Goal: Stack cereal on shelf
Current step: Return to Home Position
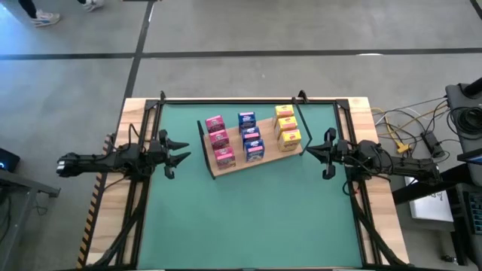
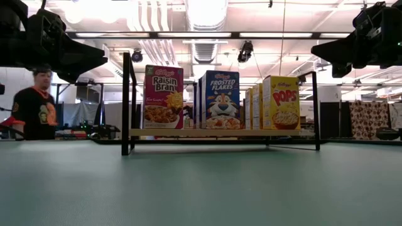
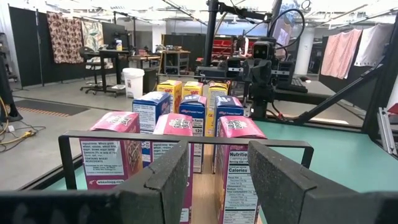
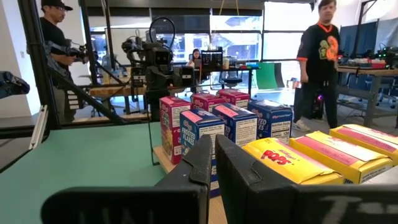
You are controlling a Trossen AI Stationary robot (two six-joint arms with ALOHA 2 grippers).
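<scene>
Holding the left jaws spread and empty, with pink cereal (image 1: 218, 138) straight ahead, near but apart. Holding the right jaws pressed together, pinching nothing, just beside the yellow cereal (image 1: 287, 128). Finding the shelf (image 1: 235, 143) lying lengthwise between both jaws, blue cereal (image 1: 251, 136) midway, all nine boxes on it. Judging a straight backing-off over the tabletop (image 1: 248, 218) as enough.

**benchrat:** anyone got a decent look at the robot itself?

**mossy_k:** yeah. The left arm (image 1: 105, 159) and right arm (image 1: 399, 162) are both skinny and basically black, built from jointed segments. From above, the left gripper (image 1: 183, 150) and right gripper (image 1: 309, 150) look spiky, with little prongs. Up close the fingers (image 3: 166, 182) are chunky dark-grey slabs, matte and kinda grainy.
</scene>
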